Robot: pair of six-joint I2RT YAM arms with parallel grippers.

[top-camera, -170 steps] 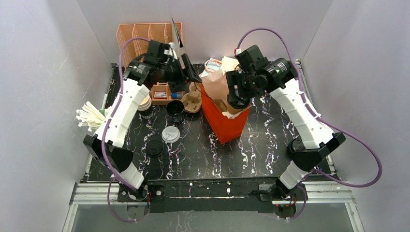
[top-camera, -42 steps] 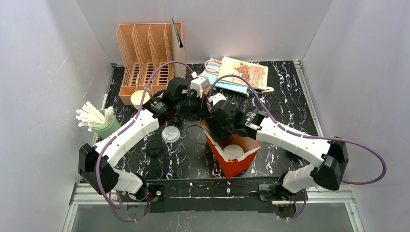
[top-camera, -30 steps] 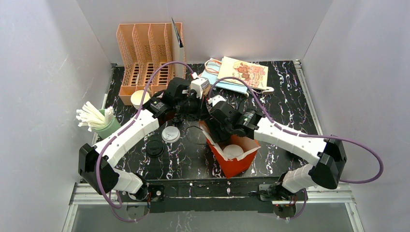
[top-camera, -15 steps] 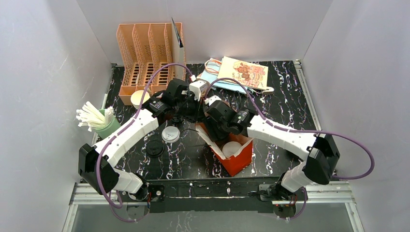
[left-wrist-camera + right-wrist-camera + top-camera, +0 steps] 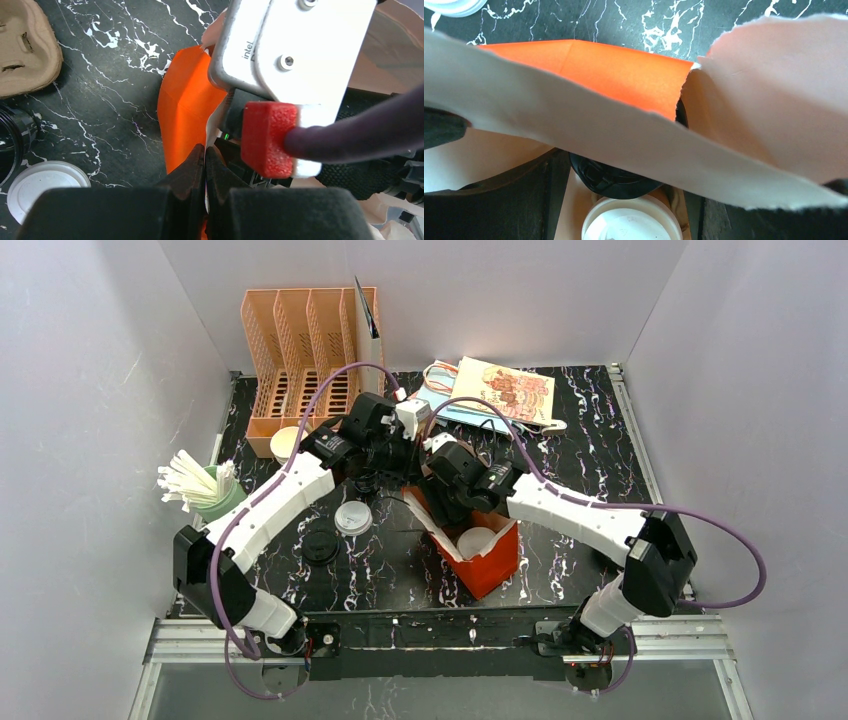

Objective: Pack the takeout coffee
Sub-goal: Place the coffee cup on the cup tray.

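Observation:
The takeout coffee (image 5: 631, 222) stands inside the orange paper bag (image 5: 492, 566). It shows as a white round lid (image 5: 476, 540) with a sliver of brown kraft wall beside it. My right gripper (image 5: 626, 175) reaches down into the bag, open. Its fingers (image 5: 484, 200) stand on either side of the cup with gaps showing. A black round lid (image 5: 614, 177) lies just beyond the cup in the bag. My left gripper (image 5: 205, 155) is shut on the bag's rim (image 5: 187, 100) at the bag's far left corner (image 5: 412, 490).
On the table left of the bag lie a white lid (image 5: 352, 517), a black lid (image 5: 320, 546) and a black cup (image 5: 10, 145). A cardboard cup carrier (image 5: 25, 50) sits further back. An orange file rack (image 5: 300, 340), a green cup of white sticks (image 5: 205, 490) and booklets (image 5: 500, 390) line the edges.
The bag, with both grippers at it, has slid a little to the left and away from me. The right arm has swung left with it. The left grip on the rim has not changed.

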